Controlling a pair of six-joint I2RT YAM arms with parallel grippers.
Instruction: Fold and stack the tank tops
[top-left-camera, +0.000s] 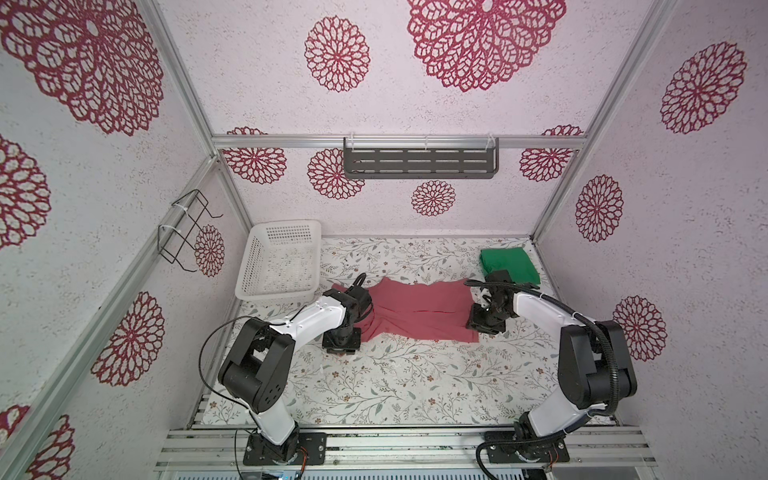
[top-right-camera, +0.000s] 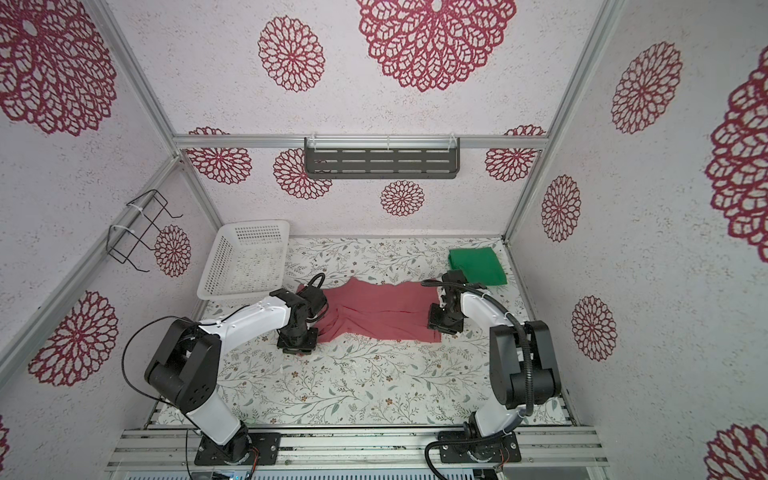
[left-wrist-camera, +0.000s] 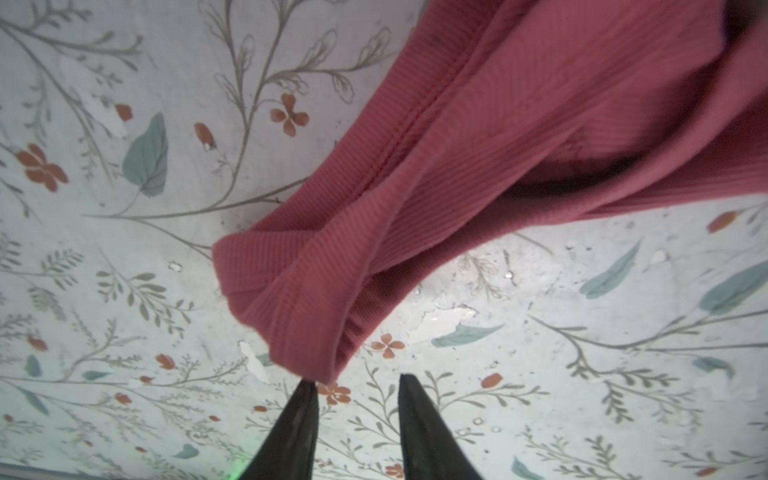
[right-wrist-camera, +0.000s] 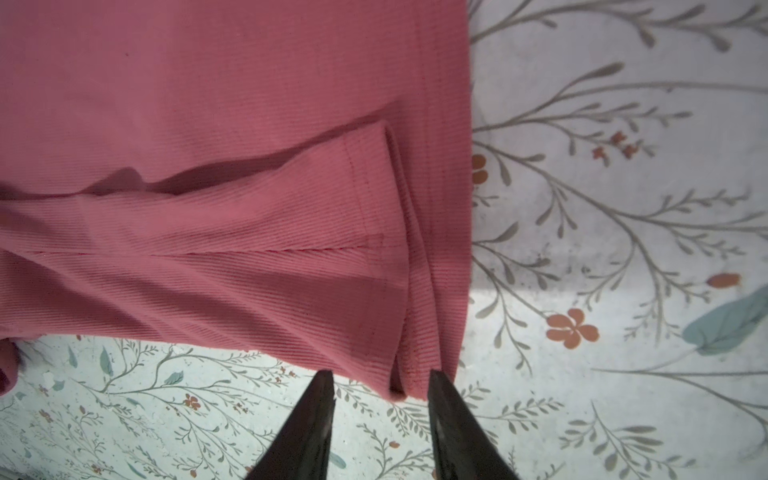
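End effector left (left-wrist-camera: 356, 379), end effector right (right-wrist-camera: 379, 372): ajar at pink top (right-wrist-camera: 208, 104) corners.

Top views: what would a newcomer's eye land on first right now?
The pink-red tank top spread wrinkled across mid-table, with the left gripper and right gripper open at its two ends. Next, the bright green tank top folded in the far right corner, and the white basket at far left.

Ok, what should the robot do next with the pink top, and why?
Probably pinch the pink top at its near corners: the left gripper and right gripper stand open right at that edge, holding nothing, and the green top is already folded.
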